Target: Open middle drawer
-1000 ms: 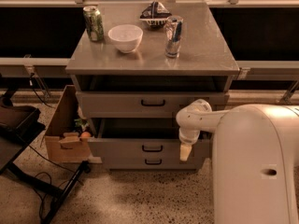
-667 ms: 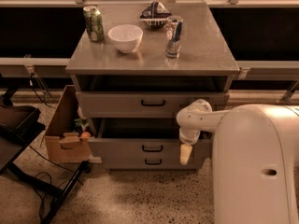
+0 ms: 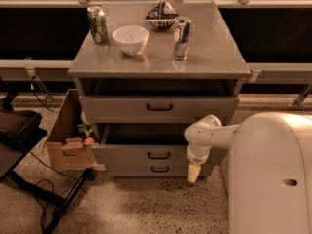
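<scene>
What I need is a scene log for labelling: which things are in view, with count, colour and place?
cabinet: 1, grey, centre
green can: 1, green, back left of the cabinet top
bowl: 1, white, right of the green can
tall can: 1, silver and blue, right of the bowl
bag: 1, dark, rear of the top
top drawer: 1, grey, uppermost
middle drawer: 1, grey, pulled partly out
bottom drawer: 1, grey, lowest
cardboard box: 1, brown, on the floor left of the cabinet
stand: 1, black, far left
arm: 1, white, right of the drawers
claw: 1, cream, pointing down by the middle drawer's right end
</scene>
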You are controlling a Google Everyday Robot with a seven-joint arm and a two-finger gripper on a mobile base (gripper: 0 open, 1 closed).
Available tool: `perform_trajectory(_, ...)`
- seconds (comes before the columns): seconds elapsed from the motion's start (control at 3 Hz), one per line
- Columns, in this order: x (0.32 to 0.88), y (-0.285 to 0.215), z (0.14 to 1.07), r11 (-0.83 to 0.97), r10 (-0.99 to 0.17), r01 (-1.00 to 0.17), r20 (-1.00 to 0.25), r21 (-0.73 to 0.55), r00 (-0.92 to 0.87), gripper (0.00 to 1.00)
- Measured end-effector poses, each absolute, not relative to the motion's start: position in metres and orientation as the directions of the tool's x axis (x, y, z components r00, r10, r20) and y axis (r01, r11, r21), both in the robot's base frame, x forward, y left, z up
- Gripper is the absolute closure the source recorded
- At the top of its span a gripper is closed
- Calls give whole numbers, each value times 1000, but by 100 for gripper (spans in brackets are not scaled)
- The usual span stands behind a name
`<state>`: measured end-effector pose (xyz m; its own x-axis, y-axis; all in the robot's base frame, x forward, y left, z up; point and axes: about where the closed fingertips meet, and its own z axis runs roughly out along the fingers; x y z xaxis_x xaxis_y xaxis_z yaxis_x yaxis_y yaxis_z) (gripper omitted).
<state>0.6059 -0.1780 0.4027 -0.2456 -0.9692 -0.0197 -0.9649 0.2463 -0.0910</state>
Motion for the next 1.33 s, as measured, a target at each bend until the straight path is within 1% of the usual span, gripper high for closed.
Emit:
perform_trajectory(0.33,587,-180,400,248,-969,-967,-13,-59,-248,42)
perform_trajectory(0.67,588,-180,404,248,-969,-967,-13,-59,-248,64)
perform_trajectory(1.0,566,-186,411,254,-967,-965,11,-61,-255,95)
perform_trajectory(1.33,564,-186,410,254,-967,-965,11,-61,-255,100)
